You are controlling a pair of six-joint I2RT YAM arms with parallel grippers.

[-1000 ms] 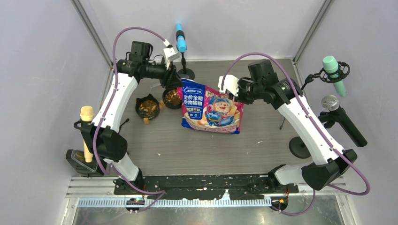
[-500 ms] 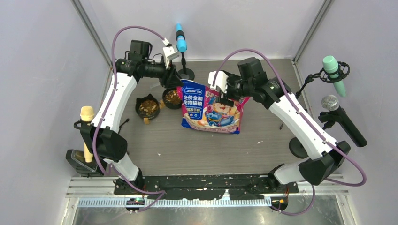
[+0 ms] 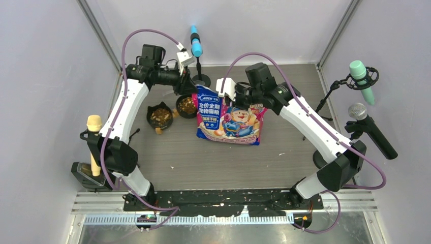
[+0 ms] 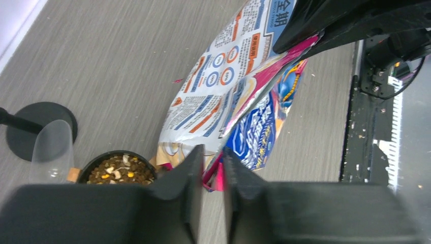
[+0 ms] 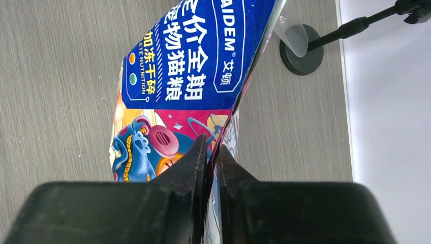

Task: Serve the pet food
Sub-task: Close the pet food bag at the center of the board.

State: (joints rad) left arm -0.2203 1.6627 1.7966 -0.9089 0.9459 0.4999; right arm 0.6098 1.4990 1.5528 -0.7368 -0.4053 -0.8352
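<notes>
Bright, even, diffuse overhead light; shadows faint on grey wood-grain table (image 3: pixel 228 162). Wrist views: left gripper (image 4: pixel 212 151), right gripper (image 5: pixel 212 144) blurred close up; glossy blue-and-pink printed bag (image 5: pixel 193 61) crisp, slight sheen.

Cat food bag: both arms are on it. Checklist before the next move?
1. Right gripper shut on the cat food bag top edge: ok.
2. Left gripper shut on the bag's pink corner: ok.
3. Kibble in the left black bowl and right black bowl: ok, both filled.
4. Bag mouth open or sealed: cannot tell.
5. Bag clear of the right black bowl: cannot tell; their edges meet in the top view.
</notes>
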